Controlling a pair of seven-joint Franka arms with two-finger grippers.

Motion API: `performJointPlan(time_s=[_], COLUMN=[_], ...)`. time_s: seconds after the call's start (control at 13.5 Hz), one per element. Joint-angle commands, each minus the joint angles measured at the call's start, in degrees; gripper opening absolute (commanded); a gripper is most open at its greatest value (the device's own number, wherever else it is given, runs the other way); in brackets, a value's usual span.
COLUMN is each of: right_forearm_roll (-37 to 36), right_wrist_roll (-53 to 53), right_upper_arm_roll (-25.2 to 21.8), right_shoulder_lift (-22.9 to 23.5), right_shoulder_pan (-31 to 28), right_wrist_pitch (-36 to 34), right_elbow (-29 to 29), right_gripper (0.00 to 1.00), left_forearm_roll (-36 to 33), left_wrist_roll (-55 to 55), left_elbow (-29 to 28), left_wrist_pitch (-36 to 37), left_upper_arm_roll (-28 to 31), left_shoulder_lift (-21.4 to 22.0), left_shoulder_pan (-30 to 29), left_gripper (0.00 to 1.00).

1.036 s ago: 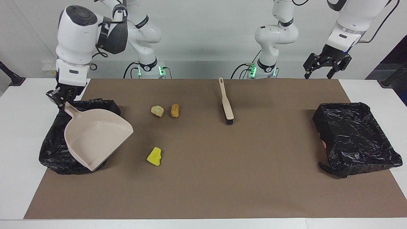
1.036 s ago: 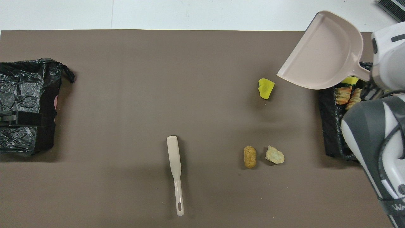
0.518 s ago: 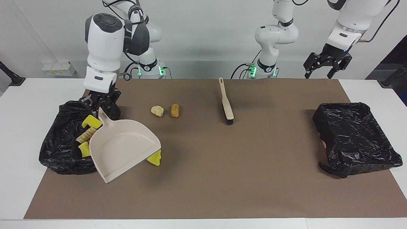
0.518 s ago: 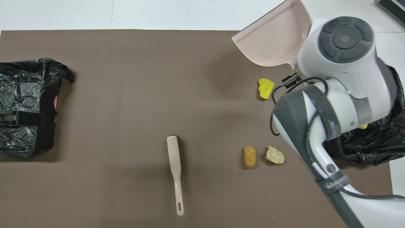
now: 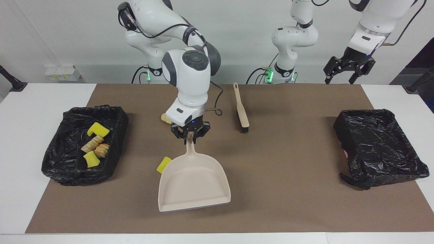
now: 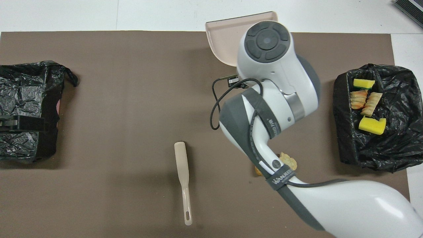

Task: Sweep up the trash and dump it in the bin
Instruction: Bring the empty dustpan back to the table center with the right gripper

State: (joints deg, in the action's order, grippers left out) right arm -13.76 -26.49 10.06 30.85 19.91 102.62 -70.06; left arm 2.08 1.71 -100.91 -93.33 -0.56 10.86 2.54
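My right gripper (image 5: pixel 190 136) is shut on the handle of the beige dustpan (image 5: pixel 194 184). The empty pan hangs low over the middle of the mat, its mouth pointing away from the robots. A yellow sponge chunk (image 5: pixel 163 164) lies on the mat right beside the pan, toward the right arm's end. A pale tan lump (image 6: pixel 290 161) lies nearer to the robots, with an orange-brown lump (image 6: pixel 257 171) beside it, mostly hidden under my right arm. The black-bagged bin (image 5: pixel 64 169) at the right arm's end holds several scraps (image 5: pixel 95 147). My left gripper (image 5: pixel 349 69) waits open, high over the table near the other bin.
The beige brush (image 5: pixel 241 110) lies on the mat near the robots, bristles pointing away from them. A second black-bagged bin (image 5: pixel 376 145) stands at the left arm's end. The brown mat (image 5: pixel 288 189) covers most of the white table.
My right arm has swung the dustpan away from over the bin to the middle of the mat, uncovering the scraps in the bin. The left arm has not moved.
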Motion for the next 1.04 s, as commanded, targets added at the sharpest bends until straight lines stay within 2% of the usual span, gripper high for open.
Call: performJointPlan(time_s=[0.0,0.22,0.52,0.96], right_forearm_roll=[2.8,3.7,8.9,8.7], right_wrist_roll=[-8.9,-16.4,-16.5,-16.6], right_upper_arm_roll=[0.0,0.0,1.9,1.8], right_shoulder_lift=[6.6,10.8,10.9,14.1], right_shoulder_pan=[4.3,8.5,10.9,12.6], right_wrist_pitch=[-1.5,-0.3,-1.2,1.4], right_elbow=[7.4,9.8,9.5,9.4], right_gripper=[0.00,0.00,0.00,0.00], left_forearm_roll=[-0.7,-0.7,-0.7,-0.7], left_wrist_roll=[-1.6,-1.7,-2.1,-2.4], left_elbow=[-0.3,-0.5,-0.5,-0.9], left_wrist_pitch=[-0.3,-0.2,-0.4,-0.3], left_upper_arm_roll=[-0.4,-0.4,-0.4,-0.4], left_shoulder_lift=[0.0,0.0,0.0,0.0], left_shoulder_pan=[-1.0,-1.4,-1.7,-1.8], left_gripper=[1.00,1.00,1.00,1.00])
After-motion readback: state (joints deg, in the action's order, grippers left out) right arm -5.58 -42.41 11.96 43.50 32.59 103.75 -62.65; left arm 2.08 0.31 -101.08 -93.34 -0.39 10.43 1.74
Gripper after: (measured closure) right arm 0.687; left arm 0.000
